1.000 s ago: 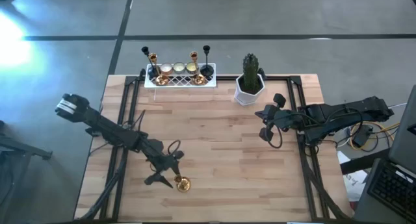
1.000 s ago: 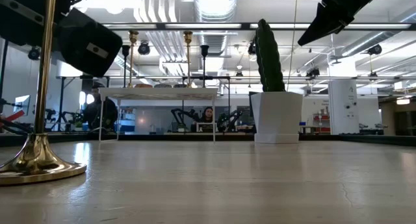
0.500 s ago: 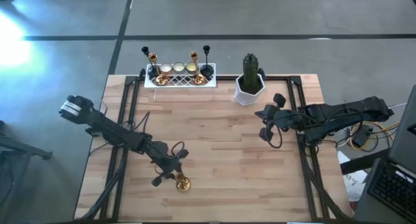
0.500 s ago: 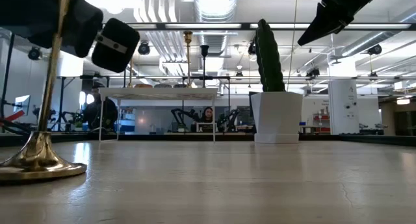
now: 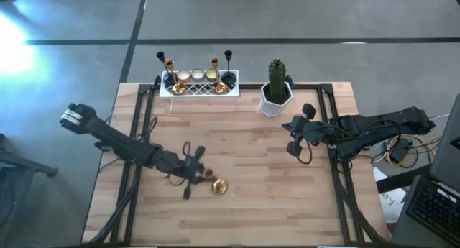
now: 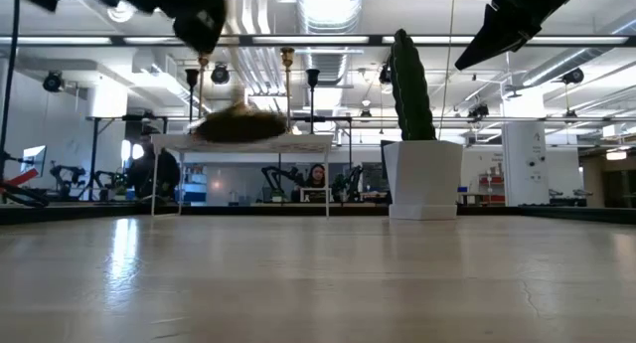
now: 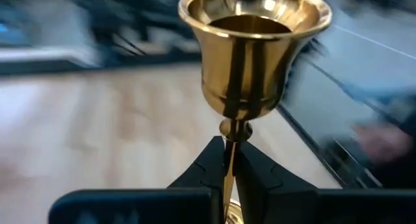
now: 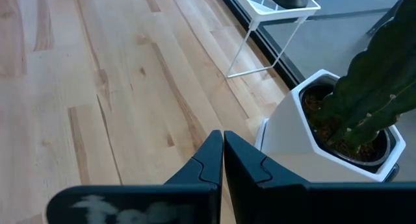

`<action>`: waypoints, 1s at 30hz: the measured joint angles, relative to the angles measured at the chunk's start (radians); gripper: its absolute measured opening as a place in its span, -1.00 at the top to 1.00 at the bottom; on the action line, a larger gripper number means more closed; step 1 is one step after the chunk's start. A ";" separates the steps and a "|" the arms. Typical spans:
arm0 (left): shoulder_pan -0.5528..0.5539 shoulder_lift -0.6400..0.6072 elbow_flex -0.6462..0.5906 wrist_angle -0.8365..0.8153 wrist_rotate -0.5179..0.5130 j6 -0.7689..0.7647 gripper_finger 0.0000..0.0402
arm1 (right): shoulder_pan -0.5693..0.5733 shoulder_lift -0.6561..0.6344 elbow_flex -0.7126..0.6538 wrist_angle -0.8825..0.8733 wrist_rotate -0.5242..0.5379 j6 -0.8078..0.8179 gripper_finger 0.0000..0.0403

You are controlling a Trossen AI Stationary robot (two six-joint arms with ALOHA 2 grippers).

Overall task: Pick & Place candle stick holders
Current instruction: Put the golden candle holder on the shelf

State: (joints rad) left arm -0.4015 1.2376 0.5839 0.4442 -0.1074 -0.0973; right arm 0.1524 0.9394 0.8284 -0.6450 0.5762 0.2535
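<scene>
A shiny gold candle stick holder (image 5: 218,185) hangs in the air over the table's middle left, with my left gripper (image 5: 195,170) shut on it. Its cup (image 7: 253,49) fills the left wrist view. In the low view its base (image 6: 238,124) is a blur well above the tabletop. Several more candle stick holders, black, gold and cream-gold, stand in the white lattice tray (image 5: 200,88) at the far edge. My right gripper (image 5: 295,136) waits shut above the table, near the cactus pot (image 5: 275,97). My left gripper pinches the gold holder's thin stem (image 7: 229,146) just under the cup, between its two fingers (image 7: 208,165). The fingers come from the table's left and lie across the stem. The holder is lifted clear of the table, cup end up.
The white pot with the green cactus (image 8: 351,107) stands at the far right of centre, close to my right gripper (image 8: 223,152). The tray's thin white legs (image 8: 244,52) stand on the table's far edge. Black frame rails (image 5: 140,126) run along both sides of the wooden top.
My left gripper has shut on the stem of the gold holder, which stood on its base near the table's near left. It has then risen and gone toward the table's right and far edges. The holder has left the tabletop and moves with it.
</scene>
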 joint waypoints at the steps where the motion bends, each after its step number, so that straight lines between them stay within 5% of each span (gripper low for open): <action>1: 0.000 -0.009 0.022 -0.011 -0.063 0.000 0.90 | 0.000 0.000 0.000 0.000 0.000 0.000 0.96; 8: 0.005 -0.019 0.200 -0.132 -0.867 0.117 0.90 | 0.000 0.000 0.000 0.000 0.000 0.000 0.96; 11: 0.032 -0.017 0.270 -0.131 -1.092 0.197 0.90 | 0.000 0.000 0.000 0.000 0.000 0.000 0.96; 18: 0.177 -0.018 0.391 -0.189 -1.105 0.256 0.90 | 0.000 0.000 0.000 0.000 0.000 0.000 0.96; 30: 0.399 -0.017 0.564 -0.524 -0.958 0.057 0.90 | 0.000 0.000 0.000 0.000 0.000 0.000 0.96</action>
State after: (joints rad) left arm -0.0027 1.2205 1.1476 -0.0801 -1.0656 -0.0400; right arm 0.1524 0.9394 0.8284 -0.6450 0.5762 0.2535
